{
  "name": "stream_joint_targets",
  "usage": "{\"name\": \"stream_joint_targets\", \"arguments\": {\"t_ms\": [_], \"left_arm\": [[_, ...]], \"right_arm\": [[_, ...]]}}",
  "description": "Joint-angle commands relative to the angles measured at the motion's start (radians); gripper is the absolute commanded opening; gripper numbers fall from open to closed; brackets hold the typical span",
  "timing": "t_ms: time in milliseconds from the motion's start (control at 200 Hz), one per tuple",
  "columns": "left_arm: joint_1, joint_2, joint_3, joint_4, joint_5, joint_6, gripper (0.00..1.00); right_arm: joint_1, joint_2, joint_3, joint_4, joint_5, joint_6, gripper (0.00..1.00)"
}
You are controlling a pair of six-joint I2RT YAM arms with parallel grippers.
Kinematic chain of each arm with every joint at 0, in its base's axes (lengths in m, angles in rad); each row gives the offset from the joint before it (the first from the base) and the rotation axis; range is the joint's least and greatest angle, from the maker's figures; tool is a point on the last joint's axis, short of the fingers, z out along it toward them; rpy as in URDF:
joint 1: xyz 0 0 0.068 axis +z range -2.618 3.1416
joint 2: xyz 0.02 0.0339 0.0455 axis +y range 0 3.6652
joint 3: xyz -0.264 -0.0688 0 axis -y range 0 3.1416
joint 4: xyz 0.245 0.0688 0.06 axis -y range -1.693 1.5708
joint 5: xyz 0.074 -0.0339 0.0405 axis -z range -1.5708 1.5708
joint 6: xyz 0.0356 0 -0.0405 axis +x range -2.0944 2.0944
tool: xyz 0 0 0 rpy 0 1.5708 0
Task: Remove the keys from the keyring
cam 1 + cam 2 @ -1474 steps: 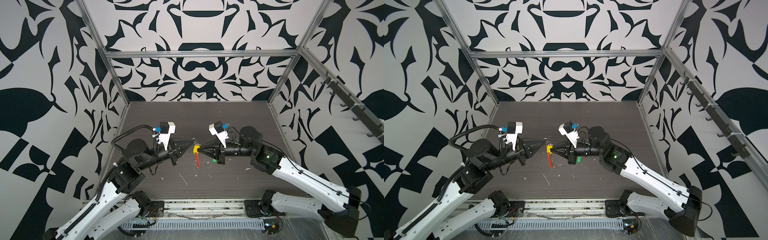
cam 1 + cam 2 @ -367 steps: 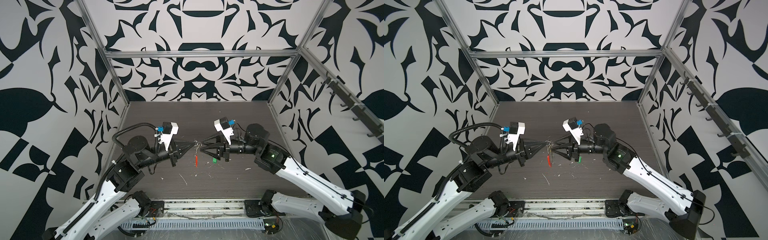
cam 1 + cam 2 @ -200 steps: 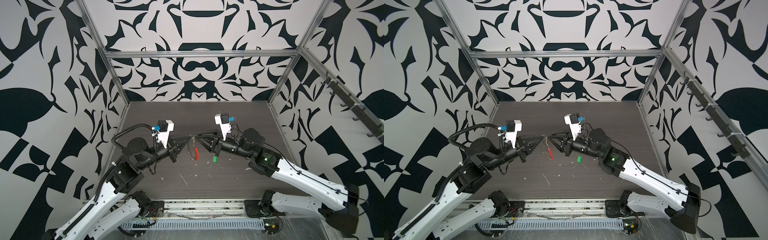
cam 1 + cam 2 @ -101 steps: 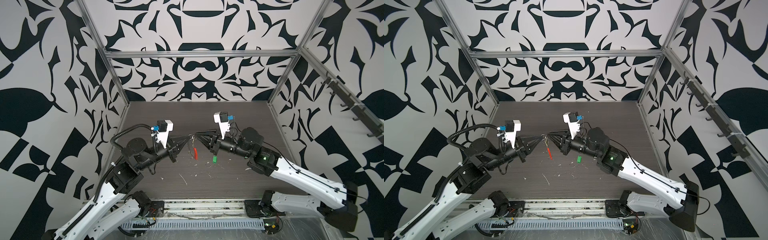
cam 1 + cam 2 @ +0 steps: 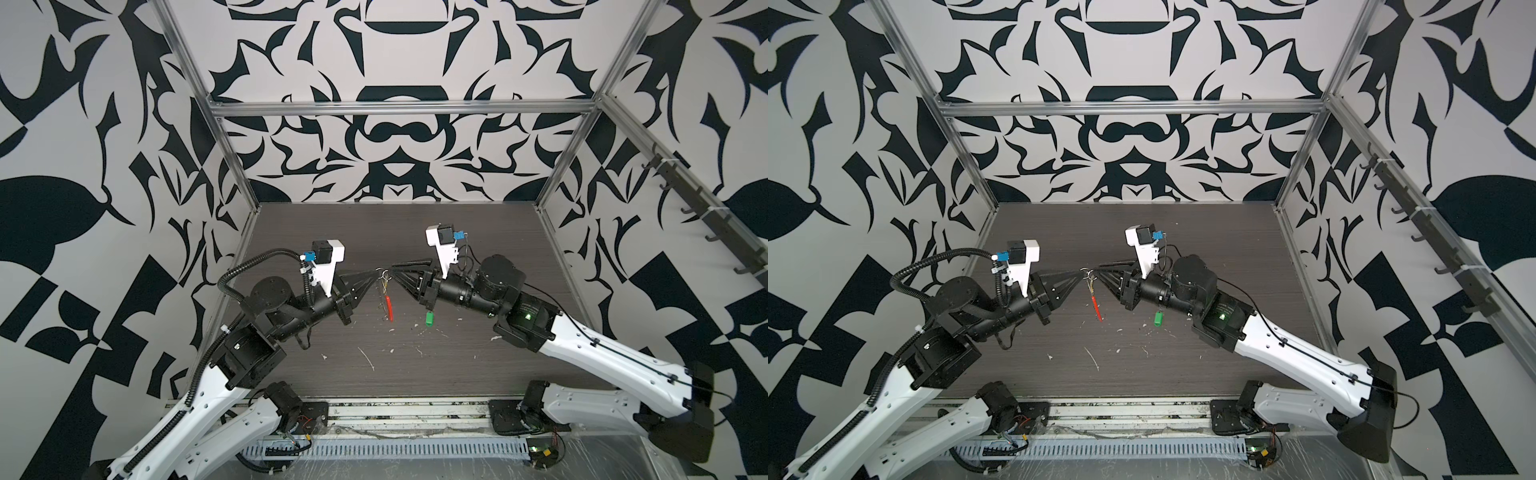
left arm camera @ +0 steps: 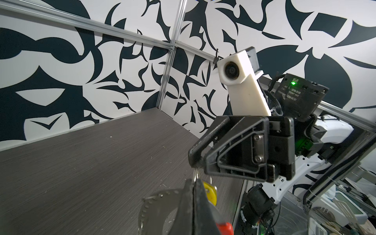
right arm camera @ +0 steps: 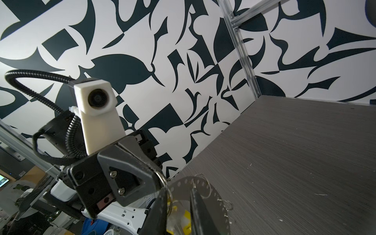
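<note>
the left gripper (image 5: 376, 273), in the centre of a top view, is clenching the ring (image 5: 385, 274) and holding it in the air, so that the strip (image 5: 389, 305) is hanging free. the right gripper (image 5: 395, 276) is facing it, jaws at the ring, above the yellow key (image 7: 186, 220); whether it is pinching, i cannot tell. the green key (image 5: 429, 318) is lying on the table (image 5: 415, 374), lower right of the ring, probably already off.

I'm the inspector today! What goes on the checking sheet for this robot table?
Surface: dark wood-grain table.
Job's things: keyring held up, strip hanging; yellow key hanging by it; green key lying loose on table.
Clutter: pale scraps.
Pincers: left pincer shut on keyring; right pincer at the ring, grip unclear.
Cables: black hose looped over left arm.
Surroundings: patterned walls, metal frame, hook rail.
</note>
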Motion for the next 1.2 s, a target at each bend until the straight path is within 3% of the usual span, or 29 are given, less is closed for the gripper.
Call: {"name": "stream_joint_targets", "arguments": {"t_ms": [0, 90, 465, 635, 825, 1195], "left_arm": [[0.0, -0.013, -0.011, 0.042, -0.002, 0.008, 0.0], [0.0, -0.011, -0.011, 0.04, -0.002, 0.008, 0.0], [0.0, -0.005, -0.011, 0.036, -0.013, 0.014, 0.0], [0.0, -0.01, -0.012, 0.035, -0.021, 0.016, 0.0], [0.0, -0.009, -0.014, 0.034, -0.031, 0.019, 0.0], [0.0, -0.038, -0.028, 0.061, -0.026, 0.019, 0.0]], "right_arm": [[0.005, -0.001, 0.036, 0.042, -0.008, 0.011, 0.27], [0.003, -0.003, 0.032, 0.051, -0.008, 0.019, 0.32], [0.005, 0.0, 0.04, 0.067, -0.026, 0.049, 0.37], [0.004, 0.005, 0.042, 0.066, -0.038, 0.057, 0.29], [0.004, 0.017, 0.042, 0.073, -0.055, 0.071, 0.29], [0.005, 0.008, 0.023, 0.068, -0.03, 0.073, 0.03]]}}
